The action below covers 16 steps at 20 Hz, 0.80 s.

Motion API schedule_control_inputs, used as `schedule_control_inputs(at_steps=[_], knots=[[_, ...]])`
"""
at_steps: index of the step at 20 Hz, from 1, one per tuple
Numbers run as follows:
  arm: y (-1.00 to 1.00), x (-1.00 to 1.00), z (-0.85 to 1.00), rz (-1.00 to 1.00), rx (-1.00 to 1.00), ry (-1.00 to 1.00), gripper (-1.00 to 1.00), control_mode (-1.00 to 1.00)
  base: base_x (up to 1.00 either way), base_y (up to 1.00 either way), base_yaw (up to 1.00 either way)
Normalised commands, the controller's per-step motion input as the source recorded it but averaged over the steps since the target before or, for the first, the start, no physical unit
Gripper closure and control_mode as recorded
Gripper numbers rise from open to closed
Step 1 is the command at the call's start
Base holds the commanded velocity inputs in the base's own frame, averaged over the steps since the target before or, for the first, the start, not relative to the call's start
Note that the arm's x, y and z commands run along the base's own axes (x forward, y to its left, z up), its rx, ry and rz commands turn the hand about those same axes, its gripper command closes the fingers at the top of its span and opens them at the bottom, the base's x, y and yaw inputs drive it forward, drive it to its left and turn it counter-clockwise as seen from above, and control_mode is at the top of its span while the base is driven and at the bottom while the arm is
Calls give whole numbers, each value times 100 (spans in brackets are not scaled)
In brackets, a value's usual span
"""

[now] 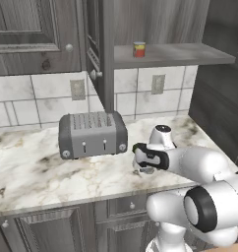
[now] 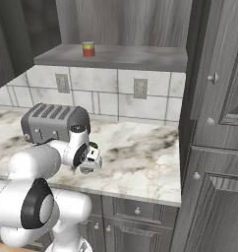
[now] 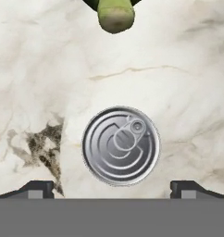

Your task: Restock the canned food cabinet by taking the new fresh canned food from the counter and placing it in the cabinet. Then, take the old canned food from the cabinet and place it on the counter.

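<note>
The new fresh canned food (image 3: 121,146), a flat silver tin with a ring-pull lid, lies on the marble counter (image 3: 178,92) straight under my hand. My gripper (image 3: 112,188) hovers above it and is open, its two dark tips spread wider than the tin with nothing between them. From the base, the gripper (image 1: 143,169) (image 2: 89,166) points down near the counter's front edge (image 1: 42,172). The old canned food (image 1: 139,49) (image 2: 88,48), red with a yellow band, stands upright on the cabinet shelf (image 1: 190,53) (image 2: 135,58).
A grey toaster (image 1: 93,134) (image 2: 54,122) stands on the counter to the left of the hand. A green broccoli floret (image 3: 115,14) lies just beyond the tin. The cabinet's door (image 1: 93,39) swings open, edge-on. Tall dark cabinets (image 2: 214,123) wall off the right.
</note>
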Motion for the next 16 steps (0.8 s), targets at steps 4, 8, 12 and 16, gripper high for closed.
schedule_control_inputs(at_steps=[4,8,12,16], knots=[[0,0,-19,0,-3,1,-100,-100,0,0,0],[0,0,-29,0,-4,4,-100,-100,0,0,0],[0,0,-17,0,-2,1,-100,-100,0,0,0],[0,5,-12,0,-3,0,-100,-100,0,0,0]])
